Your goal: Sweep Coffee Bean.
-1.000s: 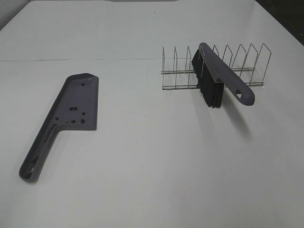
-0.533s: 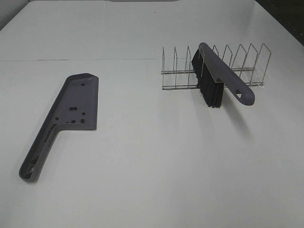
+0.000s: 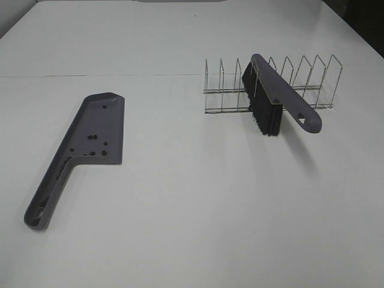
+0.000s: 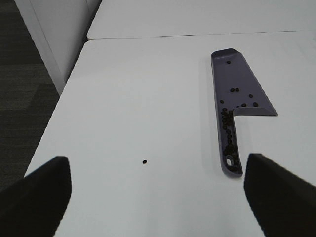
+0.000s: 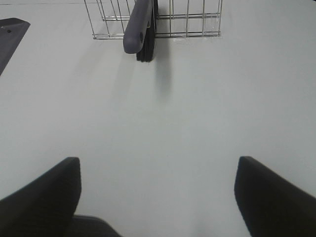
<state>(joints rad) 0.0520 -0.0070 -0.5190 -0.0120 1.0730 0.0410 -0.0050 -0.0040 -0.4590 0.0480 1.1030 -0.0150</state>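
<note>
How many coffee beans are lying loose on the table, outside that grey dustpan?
1 that shows: a lone coffee bean on the bare table, apart from the dustpan that holds the rest. Others may lie out of view.

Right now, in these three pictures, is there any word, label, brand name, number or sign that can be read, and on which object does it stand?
There are none.
Dustpan: plain grey-purple plastic, no lettering visible; only coffee beans lie in it.
Brush: plain handle, only a hanging hole, no print.
Wire rack: bare metal, no tag.
Table: plain white, unmarked.
Both grippers, left and right: dark, no marking legible.
</note>
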